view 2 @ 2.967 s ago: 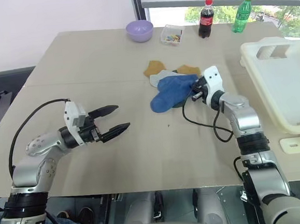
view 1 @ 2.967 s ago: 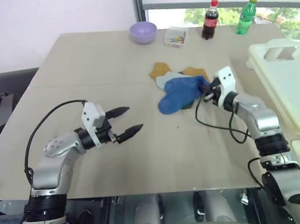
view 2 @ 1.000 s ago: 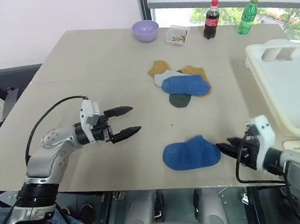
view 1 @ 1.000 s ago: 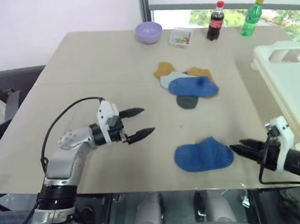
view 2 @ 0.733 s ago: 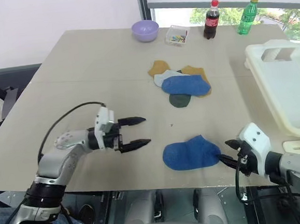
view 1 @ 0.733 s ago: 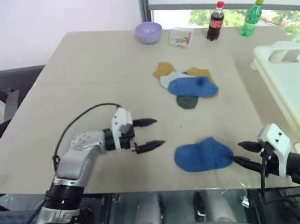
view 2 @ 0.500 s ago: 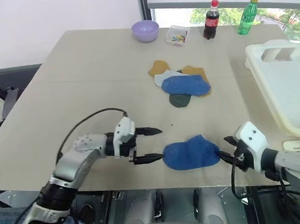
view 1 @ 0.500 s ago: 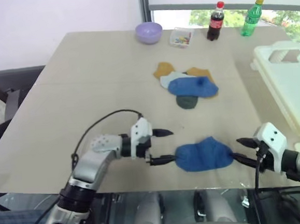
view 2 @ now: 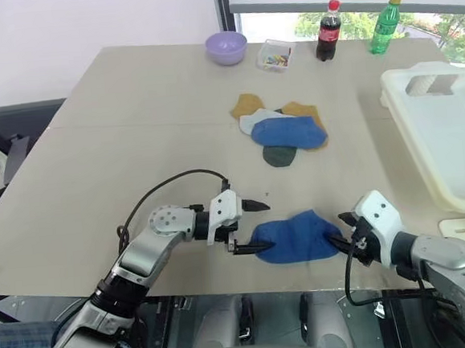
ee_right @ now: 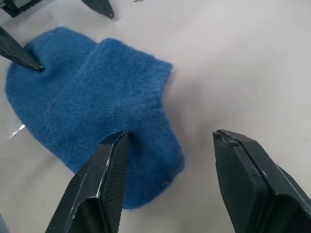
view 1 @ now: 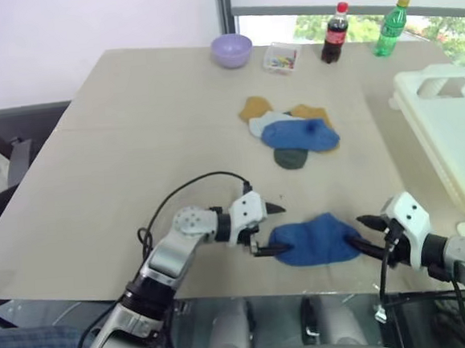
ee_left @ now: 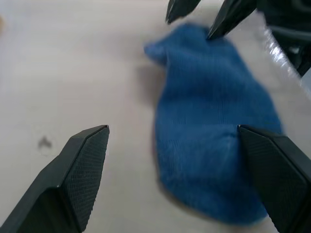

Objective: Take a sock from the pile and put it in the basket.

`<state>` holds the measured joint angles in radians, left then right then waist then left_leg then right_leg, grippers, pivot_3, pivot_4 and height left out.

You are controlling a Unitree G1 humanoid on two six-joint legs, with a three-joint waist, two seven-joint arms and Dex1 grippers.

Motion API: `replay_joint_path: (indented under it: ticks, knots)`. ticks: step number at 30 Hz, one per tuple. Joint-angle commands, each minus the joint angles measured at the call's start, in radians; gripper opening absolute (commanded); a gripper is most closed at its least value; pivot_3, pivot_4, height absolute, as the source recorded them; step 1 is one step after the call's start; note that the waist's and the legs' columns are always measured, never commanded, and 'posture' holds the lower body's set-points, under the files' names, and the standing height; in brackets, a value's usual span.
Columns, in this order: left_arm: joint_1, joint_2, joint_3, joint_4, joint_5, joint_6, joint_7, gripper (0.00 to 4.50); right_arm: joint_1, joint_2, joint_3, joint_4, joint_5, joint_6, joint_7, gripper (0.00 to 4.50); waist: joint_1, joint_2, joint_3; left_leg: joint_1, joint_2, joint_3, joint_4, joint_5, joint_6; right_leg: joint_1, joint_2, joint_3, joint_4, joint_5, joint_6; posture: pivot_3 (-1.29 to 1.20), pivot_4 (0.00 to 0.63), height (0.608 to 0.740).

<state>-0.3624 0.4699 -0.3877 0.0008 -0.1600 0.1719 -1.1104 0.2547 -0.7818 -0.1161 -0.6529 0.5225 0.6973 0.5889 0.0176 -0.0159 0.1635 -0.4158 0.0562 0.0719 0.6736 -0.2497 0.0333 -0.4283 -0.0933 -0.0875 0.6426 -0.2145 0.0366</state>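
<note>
Sock: your blue sock (view 1: 314,239) lies flat on the table (view 1: 133,133), alone near its front edge, well apart from the pile (view 1: 289,129), which sits farther back from the sock.
Long axis: it runs side to side across the table, one end toward each arm.
Left gripper (view 1: 267,229): jaws apart and holding nothing. You have it at the sock's left end, pointing along the sock; one fingertip (view 1: 272,251) touches or just meets that end, the other stands above the table just behind it.
Right gripper (view 2: 340,231): jaws apart and empty, at the sock's right end. In the right wrist view one finger (ee_right: 104,182) lies over the sock's edge and the other over bare table beside it.
Nearer arm: both sit at the sock; neither has closed on it.
Basket (view 1: 447,133): it stands to the right of the sock, beyond the right gripper, so I judge the right arm better placed for the carry.
Risk: a pinch at one end will leave the floppy fabric hanging.
</note>
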Motion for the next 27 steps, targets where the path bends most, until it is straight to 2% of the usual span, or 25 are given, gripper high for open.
replay_joint_path:
  ticks: [1, 2, 4, 7, 12, 19, 24, 27]
  knots:
    - [-0.011, 0.005, -0.009, 0.005, 0.022, -0.035, -0.011, 2.66, -0.008, 0.007, -0.009, -0.016, -0.008, -0.002, -0.004, 2.83, 0.000, 0.000, 0.000, 0.000, 0.000, 0.000, 0.000, 0.000, 0.000, 0.000, 0.000, 0.000, 0.000, 0.000, 0.000, 0.00, 0.150, 0.736]
    - [-0.011, 0.005, -0.010, 0.010, 0.025, -0.041, -0.012, 2.35, -0.008, 0.012, -0.010, -0.016, -0.010, -0.003, -0.005, 2.83, -0.001, 0.000, 0.000, 0.000, 0.000, 0.000, 0.000, 0.000, 0.000, 0.000, 0.000, 0.000, 0.000, 0.000, 0.000, 0.00, 0.150, 0.736]
    - [-0.012, 0.006, -0.009, 0.019, 0.032, -0.055, -0.014, 1.29, -0.006, 0.019, -0.012, -0.018, -0.011, -0.004, -0.008, 2.83, -0.001, 0.000, 0.000, 0.000, 0.000, 0.000, 0.000, 0.000, 0.000, 0.000, 0.000, 0.000, 0.000, 0.000, 0.000, 0.00, 0.150, 0.736]
    - [-0.012, 0.013, 0.003, 0.024, 0.034, -0.062, -0.017, 0.02, 0.002, 0.025, -0.011, -0.025, -0.012, 0.004, -0.012, 2.83, -0.001, 0.000, 0.000, 0.001, 0.000, 0.000, 0.000, 0.000, 0.000, 0.000, 0.000, 0.000, 0.001, 0.000, 0.000, 0.00, 0.150, 0.736]
    - [0.006, 0.054, 0.036, -0.002, 0.020, -0.051, -0.018, 0.02, -0.004, 0.057, 0.036, -0.037, -0.015, 0.026, -0.035, 2.83, -0.004, 0.000, 0.000, 0.001, 0.001, 0.000, 0.000, 0.000, 0.000, 0.000, 0.001, 0.000, 0.001, 0.000, 0.000, 0.00, 0.150, 0.736]
    - [0.081, 0.118, 0.103, -0.092, -0.006, 0.001, 0.010, 0.02, -0.100, 0.134, 0.135, 0.009, -0.092, 0.020, -0.108, 2.83, -0.005, 0.001, -0.001, 0.001, 0.002, -0.001, 0.001, 0.000, 0.000, 0.000, 0.002, 0.001, 0.001, 0.000, -0.001, 0.00, 0.150, 0.736]
    - [0.122, 0.131, 0.115, -0.147, -0.012, 0.029, 0.030, 0.02, -0.140, 0.139, 0.137, 0.045, -0.127, 0.017, -0.109, 2.83, 0.000, 0.001, -0.001, 0.001, 0.001, 0.000, 0.001, 0.000, 0.000, 0.000, 0.002, 0.002, 0.001, 0.000, -0.001, 0.00, 0.150, 0.736]
    - [0.140, 0.127, 0.129, -0.164, -0.030, 0.056, 0.047, 0.02, -0.127, 0.120, 0.118, 0.021, -0.090, 0.032, -0.059, 2.83, -0.002, 0.001, -0.001, 0.000, 0.001, 0.000, 0.001, 0.000, 0.000, 0.000, 0.002, 0.002, 0.001, 0.000, -0.001, 0.00, 0.150, 0.736]
